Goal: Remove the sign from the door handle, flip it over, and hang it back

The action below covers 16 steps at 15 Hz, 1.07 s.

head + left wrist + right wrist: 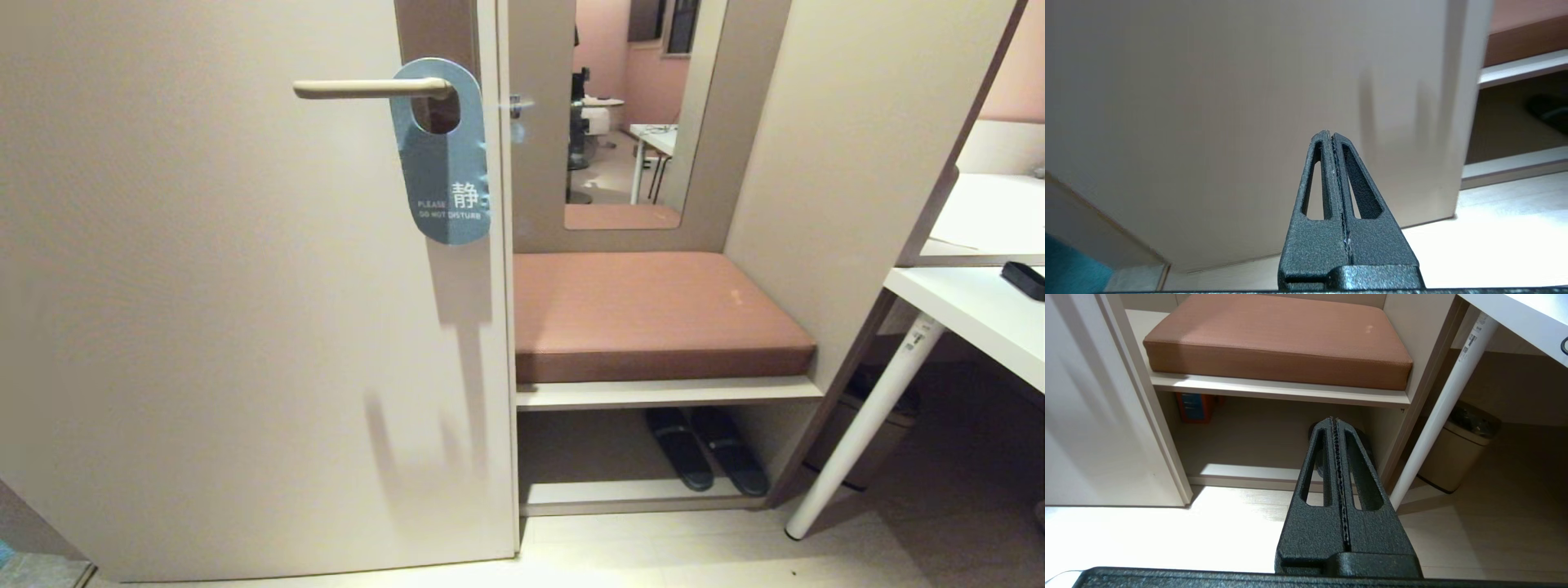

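1. The sign [442, 155] hangs on the door handle [371, 88], its oval hole looped over the lever close to the elbow. Its dusty blue face is turned outward, showing white lettering low down that reads "PLEASE DO NOT DISTURB" beside a Chinese character.
2. It droops slightly tilted, its lower end reaching towards 5 o'clock and overlapping the door's edge.
3. The lever sticks out level towards 9 o'clock from a brown-grey plate [437, 28] at the top of the pale door [229, 327].
4. Neither arm shows in the head view; only soft shadows fall on the door at 6 o'clock from the sign.
5. The left gripper [1332, 136] points at the door's lower part, well below the handle, its jaws pressed together with nothing between them.
6. The right gripper [1334, 420] is well above the floor, pointing at the open shelf under the bench, jaws likewise together and empty.
7. At 3 o'clock from the sign sits a brown cushion [653, 314] on a bench, a mirror [633, 114] above it and dark slippers [706, 449] on the shelf beneath.
8. Farther out at 4 o'clock is a white table [971, 314] with a slanting leg, and a beige bin [1455, 455] stands behind that leg.
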{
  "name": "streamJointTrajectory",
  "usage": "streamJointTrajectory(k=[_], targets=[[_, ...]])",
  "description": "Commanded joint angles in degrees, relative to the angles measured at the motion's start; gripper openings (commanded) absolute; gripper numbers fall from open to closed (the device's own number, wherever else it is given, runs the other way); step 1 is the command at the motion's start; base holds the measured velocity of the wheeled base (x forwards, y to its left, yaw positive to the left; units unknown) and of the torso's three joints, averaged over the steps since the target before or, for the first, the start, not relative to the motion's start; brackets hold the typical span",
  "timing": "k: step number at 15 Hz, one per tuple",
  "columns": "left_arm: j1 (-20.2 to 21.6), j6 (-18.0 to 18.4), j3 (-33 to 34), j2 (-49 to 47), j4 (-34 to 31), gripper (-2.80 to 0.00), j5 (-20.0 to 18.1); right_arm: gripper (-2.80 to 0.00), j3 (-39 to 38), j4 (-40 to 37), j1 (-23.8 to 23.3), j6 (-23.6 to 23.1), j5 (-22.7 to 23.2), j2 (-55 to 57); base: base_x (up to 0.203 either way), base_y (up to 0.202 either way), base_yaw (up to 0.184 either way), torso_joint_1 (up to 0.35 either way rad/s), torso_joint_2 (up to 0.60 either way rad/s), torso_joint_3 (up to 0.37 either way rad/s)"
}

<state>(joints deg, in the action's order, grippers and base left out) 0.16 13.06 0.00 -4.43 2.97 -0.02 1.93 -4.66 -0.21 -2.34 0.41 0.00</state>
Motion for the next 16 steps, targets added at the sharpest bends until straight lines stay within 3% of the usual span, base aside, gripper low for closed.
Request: streamJointTrajectory(k=[1, 6, 14, 16], targets=[[0.02, 0.12, 0.00, 2.74, -0.32, -2.80, -1.41, -2.80, 0.01, 0.00, 0.03, -0.03, 0.02, 0.00, 0.000, 0.000, 0.000, 0.000, 0.00, 0.000], [-0.04, -0.19, 0.00, 4.43, -0.60, -2.80, -2.27, -2.80, 0.01, 0.00, 0.03, -0.03, 0.02, 0.00, 0.000, 0.000, 0.000, 0.000, 0.00, 0.000], [-0.07, -7.93, 0.00, 4.35, -2.83, -2.80, -0.62, -2.80, 0.01, -0.09, 0.03, -0.03, 0.08, 0.00, 0.000, 0.000, 0.000, 0.000, 0.00, 0.000], [-0.07, -8.05, 0.00, 4.35, -2.79, -2.80, -0.42, -2.80, 0.01, 0.00, 0.03, -0.03, 0.02, 0.00, 0.000, 0.000, 0.000, 0.000, 0.00, 0.000]])
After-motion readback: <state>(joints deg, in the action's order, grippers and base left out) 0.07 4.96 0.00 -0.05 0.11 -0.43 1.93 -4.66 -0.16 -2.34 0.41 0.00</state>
